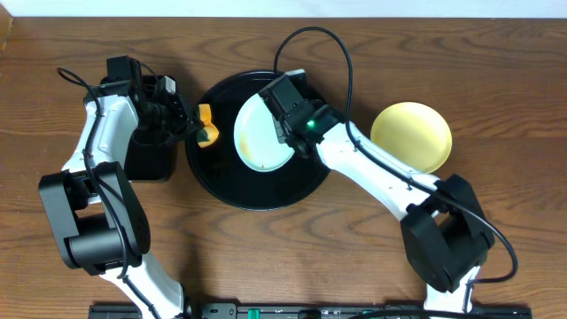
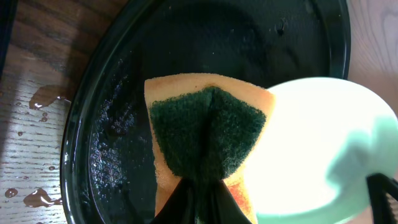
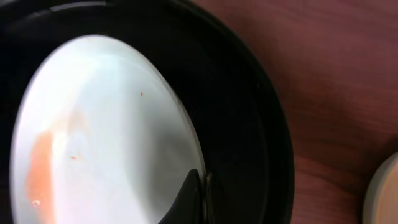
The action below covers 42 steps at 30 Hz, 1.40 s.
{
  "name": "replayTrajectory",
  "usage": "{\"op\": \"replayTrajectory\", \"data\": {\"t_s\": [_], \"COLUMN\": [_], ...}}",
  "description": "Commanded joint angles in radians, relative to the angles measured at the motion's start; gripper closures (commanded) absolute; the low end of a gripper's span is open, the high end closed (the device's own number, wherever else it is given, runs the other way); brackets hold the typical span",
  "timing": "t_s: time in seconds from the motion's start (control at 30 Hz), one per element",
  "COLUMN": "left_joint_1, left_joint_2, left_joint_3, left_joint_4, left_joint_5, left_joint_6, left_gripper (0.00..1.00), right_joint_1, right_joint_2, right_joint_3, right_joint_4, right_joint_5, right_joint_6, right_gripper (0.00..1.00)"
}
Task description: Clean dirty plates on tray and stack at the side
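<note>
Your right gripper [image 3: 198, 200] has its jaws closed down to a narrow pinch on the rim of a pale plate [image 1: 259, 133]. It tips the plate up on edge inside the round black tray [image 1: 221, 182], so the face turns toward the other arm. That tilt looks meant to present the dirty side for wiping while drips fall into the tray. In the right wrist view an orange smear [image 3: 39, 169] runs down the plate's left part, so this plate is not yet clean. Your left gripper [image 2: 199, 198] is closed on the lower end of a sponge [image 2: 208, 134]. The sponge is yellow with a green scouring face folded toward the camera, and it hangs over the tray's left side just beside the plate rim. The sponge does not touch the plate. A yellow plate [image 1: 410, 136] lies flat on the wooden table [image 1: 496, 71], to the right of the tray and apart from it, which looks like the stacking spot. Water drops [image 2: 45, 99] bead on the wood by the tray's rim. The left arm reaches over a smaller rectangular tray [image 1: 146, 164].
</note>
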Motion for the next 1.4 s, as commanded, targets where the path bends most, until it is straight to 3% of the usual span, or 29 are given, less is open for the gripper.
{"op": "replayTrajectory", "data": {"t_s": [0.0, 0.37, 0.93, 1.37], "left_joint_1": [-0.001, -0.001, -0.001, -0.001], "left_joint_2": [-0.023, -0.023, -0.023, -0.023], "left_joint_3": [0.014, 0.014, 0.014, 0.014], "left_joint_4": [-0.003, -0.003, -0.002, 0.001], "left_joint_5": [-0.008, -0.008, -0.008, -0.008], "left_joint_6": [0.018, 0.018, 0.018, 0.017], "left_gripper": [0.93, 0.92, 0.92, 0.92], "right_joint_1": [0.011, 0.0, 0.054, 0.148], "right_joint_2": [-0.053, -0.084, -0.203, -0.201], "right_joint_3": [-0.003, -0.002, -0.002, -0.003], "right_joint_4": [0.007, 0.043, 0.131, 0.191], "right_joint_5": [0.056, 0.035, 0.415, 0.546], "right_joint_6": [-0.018, -0.071, -0.378, -0.581], "right_gripper": [0.99, 0.99, 0.99, 0.99]}}
